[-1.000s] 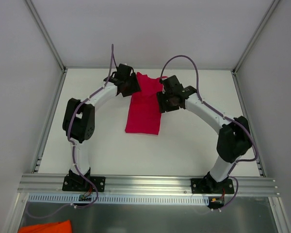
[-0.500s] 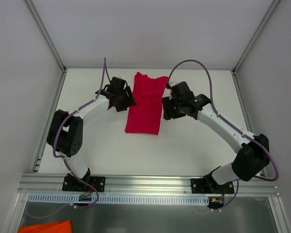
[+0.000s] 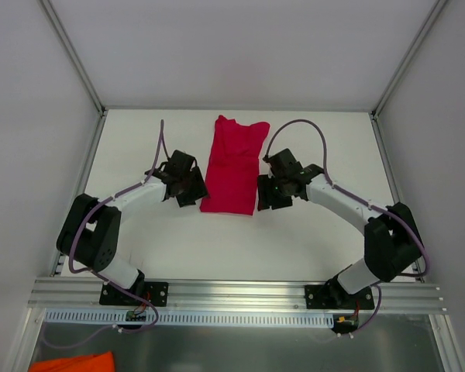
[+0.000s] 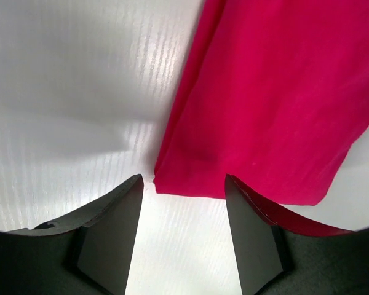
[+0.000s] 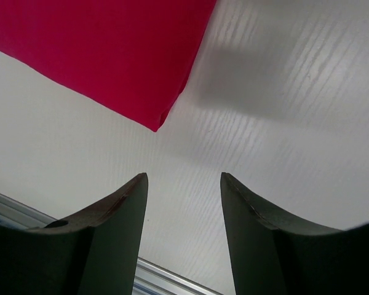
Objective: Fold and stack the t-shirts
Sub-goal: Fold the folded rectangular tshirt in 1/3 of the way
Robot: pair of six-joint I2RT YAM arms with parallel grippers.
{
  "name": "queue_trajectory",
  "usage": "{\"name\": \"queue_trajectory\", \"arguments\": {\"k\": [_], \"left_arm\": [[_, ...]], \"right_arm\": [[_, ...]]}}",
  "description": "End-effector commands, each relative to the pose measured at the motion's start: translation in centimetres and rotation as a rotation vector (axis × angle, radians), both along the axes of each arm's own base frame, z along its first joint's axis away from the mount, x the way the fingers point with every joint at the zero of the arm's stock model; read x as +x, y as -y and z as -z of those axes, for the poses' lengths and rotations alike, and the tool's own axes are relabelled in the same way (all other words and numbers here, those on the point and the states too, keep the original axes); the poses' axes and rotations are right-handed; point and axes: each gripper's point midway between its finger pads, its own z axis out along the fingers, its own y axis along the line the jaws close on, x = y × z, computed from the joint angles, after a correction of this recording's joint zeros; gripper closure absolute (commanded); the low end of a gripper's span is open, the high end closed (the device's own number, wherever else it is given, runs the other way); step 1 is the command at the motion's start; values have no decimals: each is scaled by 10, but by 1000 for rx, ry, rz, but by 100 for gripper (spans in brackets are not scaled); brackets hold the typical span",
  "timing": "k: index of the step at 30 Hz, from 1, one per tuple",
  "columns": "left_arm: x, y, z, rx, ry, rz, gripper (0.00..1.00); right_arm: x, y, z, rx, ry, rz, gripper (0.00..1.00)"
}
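Note:
A crimson-red t-shirt (image 3: pixel 234 164) lies flat on the white table, folded lengthwise into a long strip with its collar end at the back. My left gripper (image 3: pixel 192 188) is open and empty, just left of the strip's near left corner; that corner (image 4: pixel 172 181) shows between its fingers in the left wrist view. My right gripper (image 3: pixel 265 195) is open and empty, just right of the strip's near right corner, which shows in the right wrist view (image 5: pixel 157 120). Neither gripper touches the fabric.
An orange cloth (image 3: pixel 71 363) lies below the table's front rail (image 3: pixel 240 294) at the bottom left. White walls enclose the table on the left, back and right. The rail also shows in the right wrist view (image 5: pixel 166 276).
Both grippers have moved from beside the shirt's far end toward me, down along its sides to its near corners. The shirt has not moved.

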Motion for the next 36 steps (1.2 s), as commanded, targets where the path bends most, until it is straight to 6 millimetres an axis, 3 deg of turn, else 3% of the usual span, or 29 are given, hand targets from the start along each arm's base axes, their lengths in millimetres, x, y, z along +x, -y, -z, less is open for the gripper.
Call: {"name": "queue_trajectory", "arguments": {"k": [1, 11, 22, 30, 36], "left_arm": [[7, 2, -13, -32, 68, -24, 44], [15, 8, 0, -32, 44, -17, 43], [10, 7, 1, -36, 33, -20, 45], [6, 9, 7, -48, 11, -18, 46], [-2, 11, 14, -68, -16, -21, 50]], "right_arm": [[9, -13, 4, 52, 0, 8, 46], [17, -25, 28, 58, -39, -5, 46], [27, -42, 43, 99, -73, 6, 46], [39, -58, 30, 142, -60, -4, 46], [38, -68, 34, 161, -81, -2, 46]]}}
